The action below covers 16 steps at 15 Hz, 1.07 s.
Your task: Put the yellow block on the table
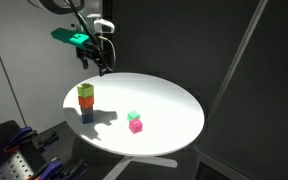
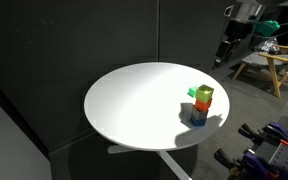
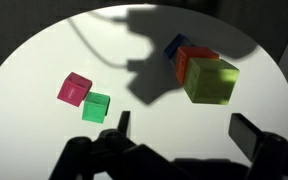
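Nearest the wrist camera, the dark two-fingered gripper (image 3: 181, 122) fills the bottom edge of the view. Its fingers (image 3: 246, 135) are spread wide apart and nothing sits between them. It hangs in the air over the round white-topped table (image 3: 34, 75) and throws a broad dark shadow (image 3: 144, 60) across the top.

Beyond the fingers, towards the right of the wrist view, stands a stack of four small cubes. The yellow block (image 3: 212, 80), a lime-tinted yellow cube, sits on top. It rests on an orange-red cube (image 3: 192, 57), which stands on a grey cube on top of a blue cube (image 3: 173, 45) touching the tabletop. So the yellow block is not on the table surface itself.

To the left in the wrist view, well apart from the stack, a pink cube (image 3: 74, 88) and a paler mint-green cube (image 3: 97, 105) lie on the tabletop just beside each other, seeming to touch at a corner.

In both exterior views the stack stands upright close to the table's rim, with the yellow block (image 1: 86, 89) (image 2: 203, 94) uppermost. The gripper (image 1: 104, 66) (image 2: 225, 52) hovers higher than the stack and clear of it, near the edge of the table (image 1: 169, 105) (image 2: 134, 100). The pink cube (image 1: 136, 127) and mint-green cube (image 1: 133, 116) sit nearer the table's middle.
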Each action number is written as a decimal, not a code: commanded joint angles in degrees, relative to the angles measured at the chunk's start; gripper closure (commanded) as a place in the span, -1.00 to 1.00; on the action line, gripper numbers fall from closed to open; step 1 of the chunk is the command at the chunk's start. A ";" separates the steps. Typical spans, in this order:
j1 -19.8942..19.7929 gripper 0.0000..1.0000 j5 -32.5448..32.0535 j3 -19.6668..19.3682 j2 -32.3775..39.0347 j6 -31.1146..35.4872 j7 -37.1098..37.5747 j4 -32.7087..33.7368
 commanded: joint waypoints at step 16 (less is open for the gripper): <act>3.52 -1.00 -0.31 6.22 10.72 6.49 6.42 1.55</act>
